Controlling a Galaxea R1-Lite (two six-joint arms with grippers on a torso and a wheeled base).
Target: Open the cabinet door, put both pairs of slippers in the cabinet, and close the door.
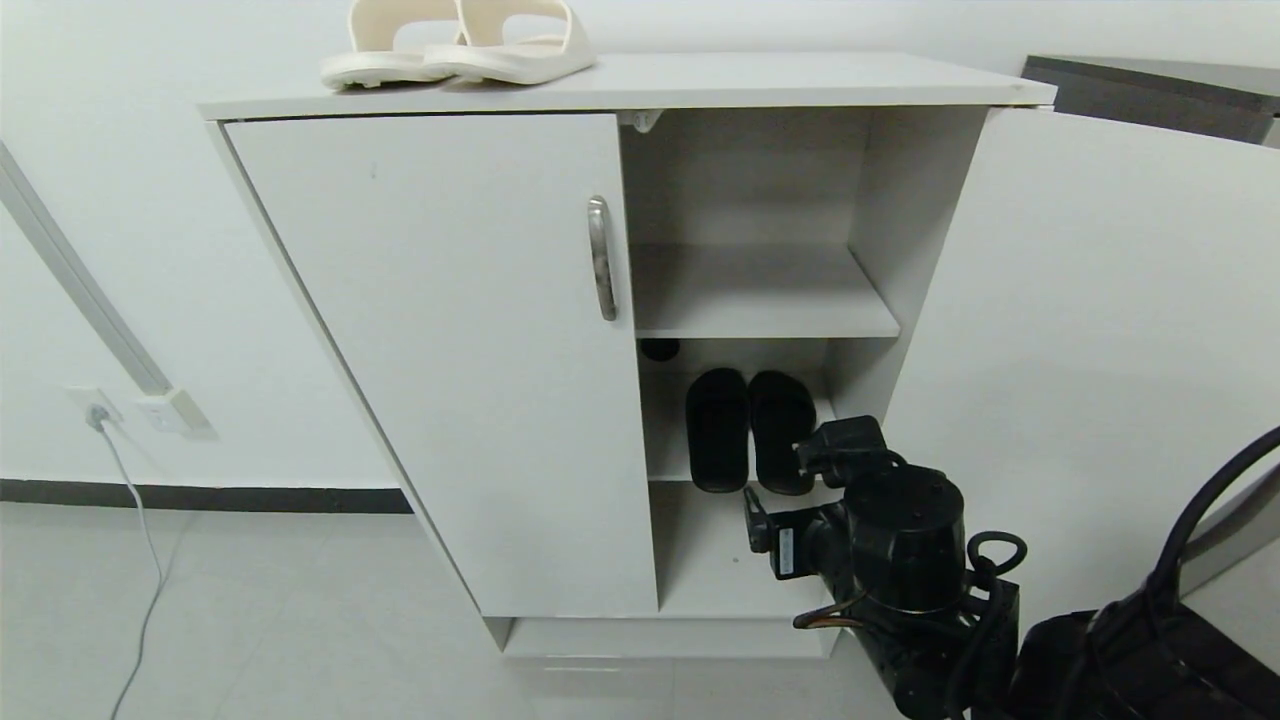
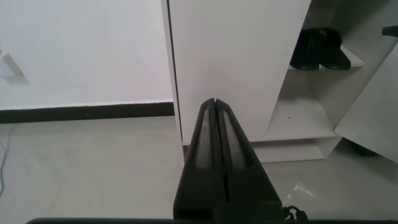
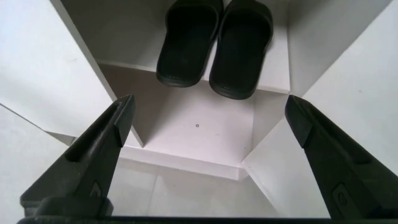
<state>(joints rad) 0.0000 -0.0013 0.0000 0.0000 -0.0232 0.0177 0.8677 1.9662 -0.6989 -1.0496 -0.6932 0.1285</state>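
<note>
Head view first: the white cabinet (image 1: 800,80) has its left door (image 1: 430,350) shut, metal handle (image 1: 601,258) along the inner edge, while the right door (image 1: 1100,350) is swung wide open to the right. The cream slippers (image 1: 460,45) sit side by side on top of the cabinet, over toward the left end, so that pair isn't inside yet. The black slippers (image 1: 750,430) are already in, lying next to each other on the middle shelf (image 1: 662,440) with their near ends poking a bit past the shelf edge. The upper shelf (image 1: 760,290) is above them. The right pincer (image 1: 775,490) hangs just in front of the open side, near the black slippers but not touching them. In the left wrist view, the left pincer (image 2: 214,107) is pressed together with nothing in it, held over the floor (image 2: 93,168) in front of the shut left door, well apart from the black pair seen far off inside. In the right wrist view, the right pincer is spread wide and holds nothing, aimed into the cabinet, with the black slippers on their shelf just beyond its fingers and the bottom board below them.
</note>
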